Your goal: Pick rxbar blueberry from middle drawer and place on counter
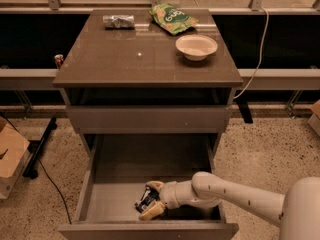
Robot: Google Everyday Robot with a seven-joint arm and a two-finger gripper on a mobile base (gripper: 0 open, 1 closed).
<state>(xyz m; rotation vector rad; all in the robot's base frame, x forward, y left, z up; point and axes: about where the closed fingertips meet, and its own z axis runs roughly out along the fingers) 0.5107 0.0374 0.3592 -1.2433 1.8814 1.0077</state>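
Item: rxbar blueberry (143, 203), likely light, flat, slick-wrapped and slightly pliant; best pinched across its narrow edges. Gripper (149, 201): in middle drawer (90, 184), near centre, fingers open around the bar.

My arm (240, 196) reaches in from the right, wrist level. My gripper (149, 200) sits low inside the drawer (125, 164), fingers (151, 213) open around the snack bar (143, 204).

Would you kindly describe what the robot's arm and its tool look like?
The tool, low in the open drawer, is pale tan on a cream wrist. The arm is smooth, rounded and off-white, with small dark dots along it, widening to a bulky white segment. No cables show on it.
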